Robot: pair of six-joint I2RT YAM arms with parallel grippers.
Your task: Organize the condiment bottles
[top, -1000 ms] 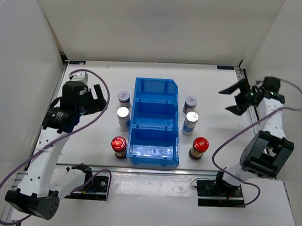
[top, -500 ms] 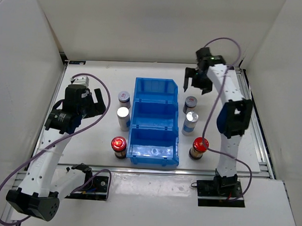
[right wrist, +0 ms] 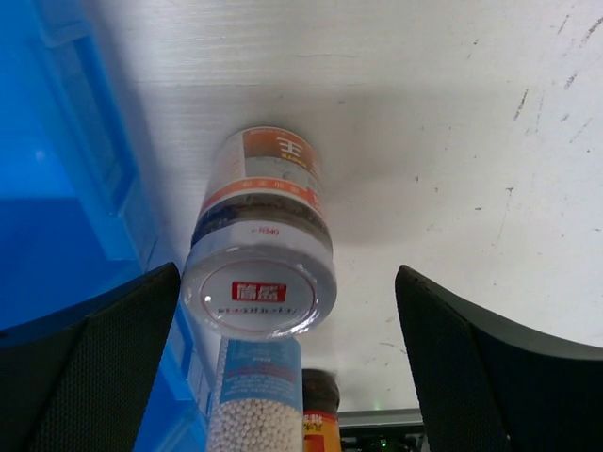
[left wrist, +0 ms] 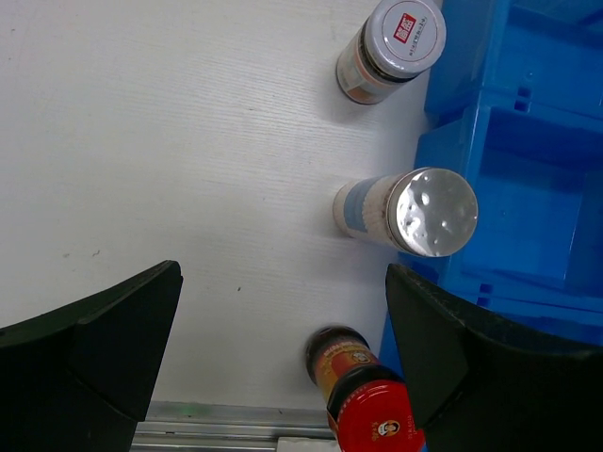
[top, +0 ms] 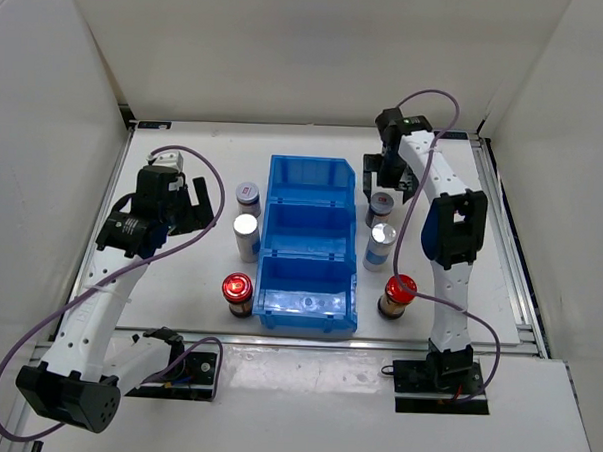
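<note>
Six condiment bottles stand upright in two columns flanking the blue bin. On its left are a grey-lidded bottle, a silver-capped one and a red-capped one. On its right are a grey-lidded bottle, a silver-capped one and a red-capped one. My left gripper hovers open left of the left column. My right gripper is open above the right grey-lidded bottle, not touching it.
The bin has three compartments, and nothing shows inside them. White walls enclose the table on the left, back and right. A metal rail runs along the near edge. The right arm's cable loops above the back of the table.
My right arm has swung from the table's far right to the back, ending over the grey-lidded bottle right of the bin. The left gripper shifted slightly. No bottle has moved.
</note>
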